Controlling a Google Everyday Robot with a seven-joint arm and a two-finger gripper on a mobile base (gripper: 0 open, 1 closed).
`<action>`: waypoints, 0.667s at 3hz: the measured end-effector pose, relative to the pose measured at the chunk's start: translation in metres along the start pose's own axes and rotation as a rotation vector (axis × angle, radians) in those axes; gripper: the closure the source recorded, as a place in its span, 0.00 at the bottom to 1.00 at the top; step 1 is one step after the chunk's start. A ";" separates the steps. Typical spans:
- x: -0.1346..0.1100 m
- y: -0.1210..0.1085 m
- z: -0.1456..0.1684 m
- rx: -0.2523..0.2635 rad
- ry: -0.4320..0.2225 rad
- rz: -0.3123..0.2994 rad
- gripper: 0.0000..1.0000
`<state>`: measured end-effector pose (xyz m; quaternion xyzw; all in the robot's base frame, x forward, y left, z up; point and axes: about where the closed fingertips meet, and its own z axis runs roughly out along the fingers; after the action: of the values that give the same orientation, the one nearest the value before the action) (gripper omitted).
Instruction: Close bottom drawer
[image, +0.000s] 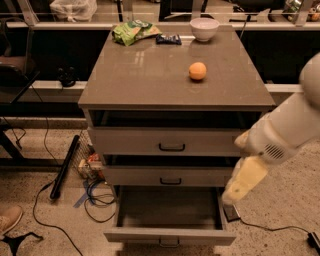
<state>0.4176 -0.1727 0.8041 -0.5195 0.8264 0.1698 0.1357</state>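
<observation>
Task not started, imo: bottom drawer (170, 235) sticks way out at the base of the cabinet (150, 75). Gripper (244, 181) hangs by the drawer's right side, off the front panel (grip state: can't tell). Whole push left.

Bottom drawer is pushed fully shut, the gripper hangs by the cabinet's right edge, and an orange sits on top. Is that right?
Not quite: the bottom drawer is pulled far out, its inside exposed, as the camera view shows. The gripper does hang by the right edge of the cabinet, and the orange sits on top.
</observation>
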 end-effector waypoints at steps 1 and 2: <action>0.022 0.014 0.099 -0.113 -0.067 0.125 0.00; 0.023 0.014 0.100 -0.114 -0.066 0.128 0.00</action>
<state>0.4004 -0.1434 0.7061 -0.4666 0.8419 0.2420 0.1219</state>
